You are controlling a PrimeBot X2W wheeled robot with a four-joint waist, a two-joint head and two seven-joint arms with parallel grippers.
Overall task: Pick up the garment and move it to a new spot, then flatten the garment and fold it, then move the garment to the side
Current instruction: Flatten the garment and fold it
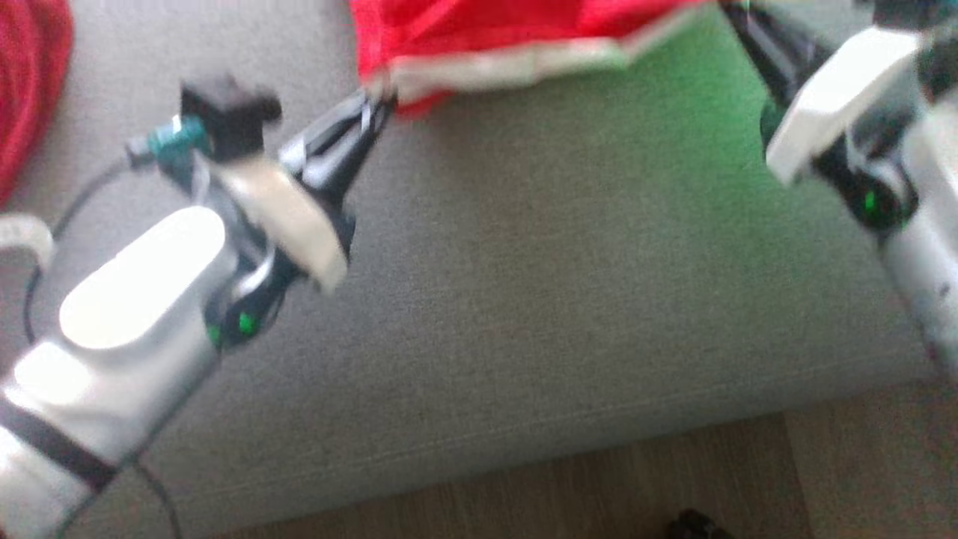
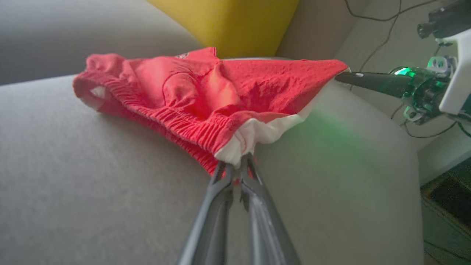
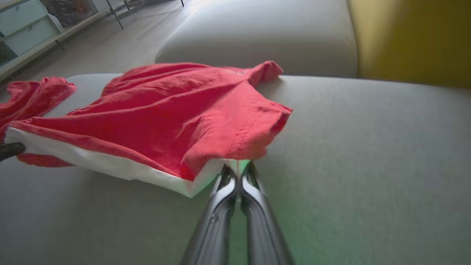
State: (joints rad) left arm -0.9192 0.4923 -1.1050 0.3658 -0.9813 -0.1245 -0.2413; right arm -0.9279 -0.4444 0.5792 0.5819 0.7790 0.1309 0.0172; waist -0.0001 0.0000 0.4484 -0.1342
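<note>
The garment point(image 1: 479, 37) is bright red with a white hem and lies partly spread on the grey sofa seat point(image 1: 539, 284), its near edge lifted between both grippers. My left gripper point(image 1: 378, 105) is shut on the hem's left corner; in the left wrist view its tips point(image 2: 239, 162) pinch white fabric under the bunched red garment point(image 2: 206, 92). My right gripper point(image 1: 730, 9) is shut on the other corner, and in its own view the tips point(image 3: 238, 167) meet under the garment point(image 3: 176, 114). The right gripper point(image 2: 340, 76) also reaches the cloth's far corner in the left wrist view.
A second red cloth point(image 1: 30, 82) lies at the seat's left end point(image 3: 33, 95). A yellow cushion point(image 2: 228, 22) stands behind the garment. The seat's front edge drops to wooden floor point(image 1: 599, 486). Cables point(image 2: 382, 22) hang to the right, and a shelf unit point(image 3: 25, 22) stands across the room.
</note>
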